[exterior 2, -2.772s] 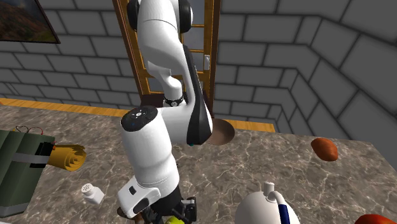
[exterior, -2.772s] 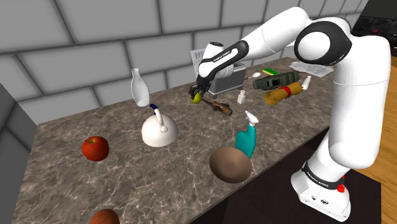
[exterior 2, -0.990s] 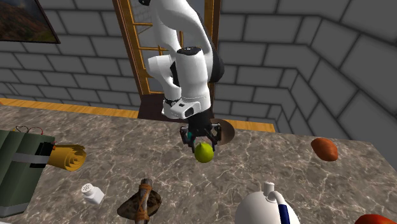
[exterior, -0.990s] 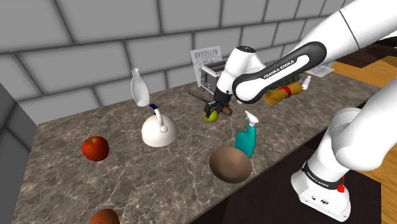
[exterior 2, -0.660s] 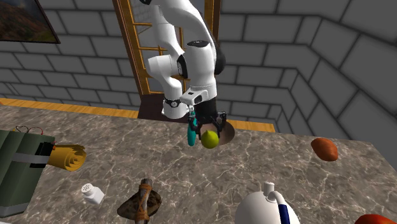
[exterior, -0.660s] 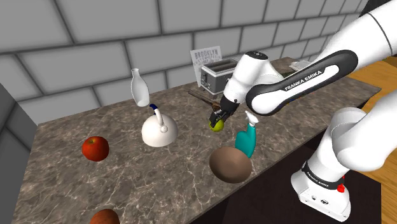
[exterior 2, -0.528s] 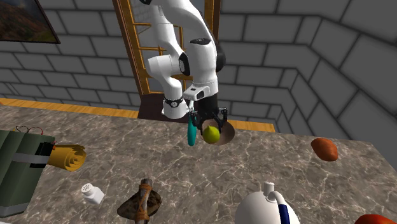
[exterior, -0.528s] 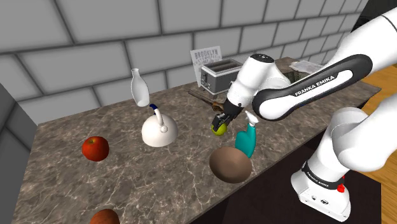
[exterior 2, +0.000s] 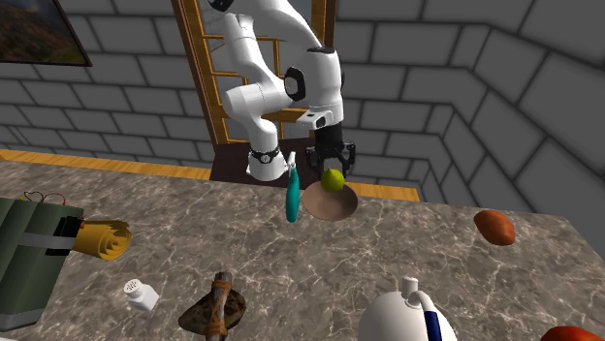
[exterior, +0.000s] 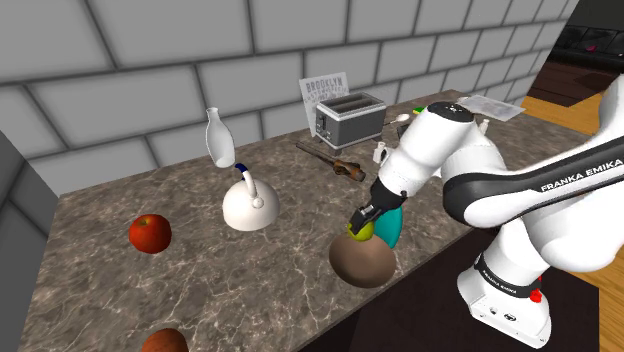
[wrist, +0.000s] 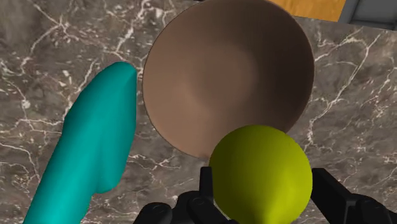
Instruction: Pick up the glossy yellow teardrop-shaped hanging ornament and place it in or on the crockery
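A glossy yellow-green teardrop ornament (exterior: pixel 360 231) is clasped in my black gripper (exterior: pixel 364 220), which is shut on it. It hangs just above the near rim of a brown bowl (exterior: pixel 362 262) at the counter's front edge. In the second exterior view the ornament (exterior 2: pixel 334 179) sits under the gripper (exterior 2: pixel 332 170), over the bowl (exterior 2: pixel 330 204). The wrist view has the ornament (wrist: pixel 261 172) between the fingers (wrist: pixel 333 191), with the bowl's (wrist: pixel 229 70) hollow right beyond it.
A teal spray bottle (exterior: pixel 389 222) stands right beside the bowl and the gripper. On the marble counter (exterior: pixel 200 280) are a white domed pot (exterior: pixel 250 206), a red apple (exterior: pixel 149 232), a white bottle (exterior: pixel 220 140), a toaster (exterior: pixel 350 118) and a brown tool (exterior: pixel 342 166).
The arm has carried the ornament from near the toaster toward the counter's front edge, past the teal bottle, to above the brown bowl. The gripper stayed shut on it.
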Robot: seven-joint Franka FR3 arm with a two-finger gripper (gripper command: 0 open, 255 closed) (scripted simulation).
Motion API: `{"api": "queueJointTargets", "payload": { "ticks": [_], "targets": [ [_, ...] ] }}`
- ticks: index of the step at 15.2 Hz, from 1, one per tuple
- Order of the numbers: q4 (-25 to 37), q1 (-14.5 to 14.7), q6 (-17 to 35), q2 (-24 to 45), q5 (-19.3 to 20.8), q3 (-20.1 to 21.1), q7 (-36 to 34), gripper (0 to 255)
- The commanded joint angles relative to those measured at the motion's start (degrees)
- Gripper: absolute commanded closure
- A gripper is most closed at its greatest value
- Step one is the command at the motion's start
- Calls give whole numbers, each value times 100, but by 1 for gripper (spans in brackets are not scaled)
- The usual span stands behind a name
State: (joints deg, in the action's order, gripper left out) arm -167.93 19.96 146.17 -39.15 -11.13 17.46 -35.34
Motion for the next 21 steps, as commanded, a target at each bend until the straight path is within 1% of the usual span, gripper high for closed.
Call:
{"api": "queueJointTargets", "payload": {
  "ticks": [1,7,13,21],
  "targets": [
    [-200,152,75,-122,-105,154,-192,255],
    [-418,129,820,408,-154,285,-235,255],
    [-563,42,1594,1039,-152,441,-300,255],
    [-563,42,1594,1039,-152,440,-300,255]
  ]
}}
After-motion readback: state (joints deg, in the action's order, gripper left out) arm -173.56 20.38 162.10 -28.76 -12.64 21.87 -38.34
